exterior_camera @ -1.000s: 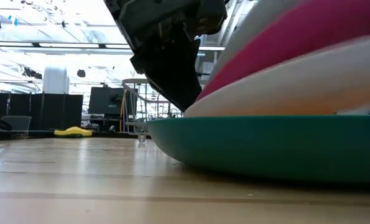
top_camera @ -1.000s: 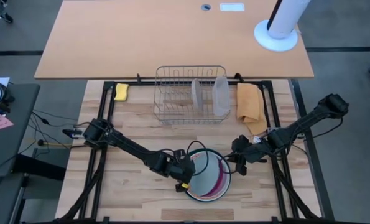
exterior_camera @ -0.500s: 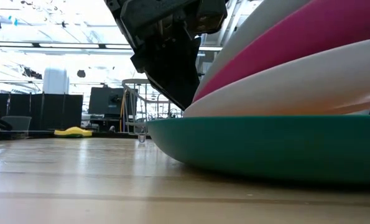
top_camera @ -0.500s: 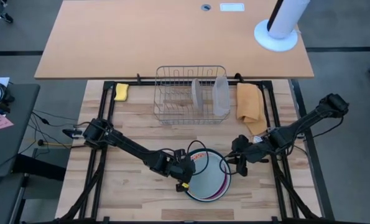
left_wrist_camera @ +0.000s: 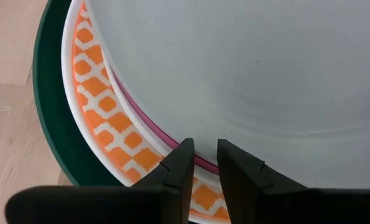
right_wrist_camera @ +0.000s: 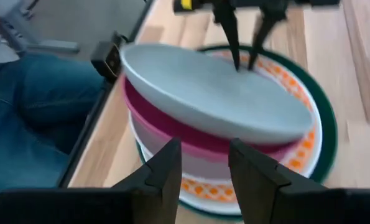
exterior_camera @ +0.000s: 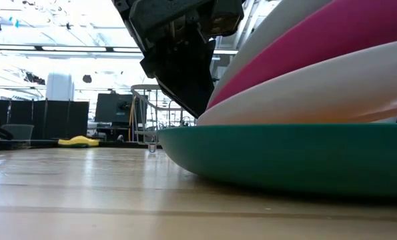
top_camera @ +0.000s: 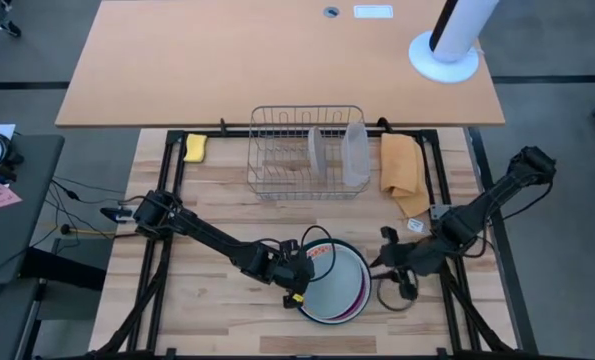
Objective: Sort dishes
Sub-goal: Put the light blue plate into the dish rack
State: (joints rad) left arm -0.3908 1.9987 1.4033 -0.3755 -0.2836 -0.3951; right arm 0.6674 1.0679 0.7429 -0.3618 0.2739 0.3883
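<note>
The dishes lie stacked near the table's front middle. A dark green plate (exterior_camera: 285, 153) sits flat on the wood, with the orange-patterned plate (left_wrist_camera: 104, 106) on it. Above them a white plate (right_wrist_camera: 185, 158), the magenta pink plate (right_wrist_camera: 172, 127) and the pale grey plate (right_wrist_camera: 216, 93) tilt up, low at their far-left rim. My left gripper (top_camera: 304, 268) is shut on that rim. My right gripper (top_camera: 385, 262) stands open just right of the stack, touching nothing. My left gripper pinches the far-left rim of the pale grey plate and the pink rim under it (left_wrist_camera: 197, 163). One finger (left_wrist_camera: 231, 162) lies inside the grey plate, the other (left_wrist_camera: 180, 163) outside over the orange-patterned plate. The fingers slant down from the table's far left. The plates' opposite side is raised.
A wire dish rack (top_camera: 307, 150) holding upright pale things stands at the back middle, a yellow sponge (top_camera: 195, 147) to its left and a tan cloth (top_camera: 402, 170) to its right. A person's jeans-clad legs (right_wrist_camera: 35, 112) show beyond the table's near edge.
My right gripper has drawn back from the stack's right rim, toward the table's right and near edges. My left gripper keeps its hold and the upper plates stay tilted.
</note>
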